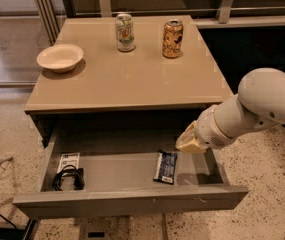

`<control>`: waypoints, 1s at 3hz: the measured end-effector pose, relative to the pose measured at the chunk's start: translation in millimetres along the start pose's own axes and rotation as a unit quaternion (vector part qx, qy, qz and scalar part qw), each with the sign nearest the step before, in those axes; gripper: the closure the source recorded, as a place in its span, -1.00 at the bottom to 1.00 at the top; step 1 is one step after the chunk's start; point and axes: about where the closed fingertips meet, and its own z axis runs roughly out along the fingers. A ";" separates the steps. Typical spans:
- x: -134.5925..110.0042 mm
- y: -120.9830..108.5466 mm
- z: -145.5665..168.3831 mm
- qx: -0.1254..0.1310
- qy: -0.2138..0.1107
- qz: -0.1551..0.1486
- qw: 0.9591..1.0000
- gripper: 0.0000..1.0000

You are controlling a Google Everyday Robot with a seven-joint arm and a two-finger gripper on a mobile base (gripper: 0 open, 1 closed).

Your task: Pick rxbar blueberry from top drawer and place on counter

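Note:
The rxbar blueberry [165, 166], a dark navy bar with white lettering, lies flat on the floor of the open top drawer [132, 200], right of its middle. My gripper [188, 141] hangs on the white arm that comes in from the right. It is over the drawer's right part, just above and to the right of the bar, and apart from it. The tan counter [132, 79] is above the drawer.
On the counter stand a cream bowl [60, 57] at the left, a green-white can [125, 32] and an orange can [172, 38] at the back. A white card with a black cable coil [68, 172] lies at the drawer's left end.

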 end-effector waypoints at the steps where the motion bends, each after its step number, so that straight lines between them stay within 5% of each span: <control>1: -2.1 7.6 20.1 -0.021 -0.003 -0.004 1.000 -0.13; 2: -2.2 8.7 23.9 -0.025 -0.003 -0.005 1.000 -0.58; 3: -0.7 9.7 29.9 -0.028 -0.005 -0.004 1.000 -0.64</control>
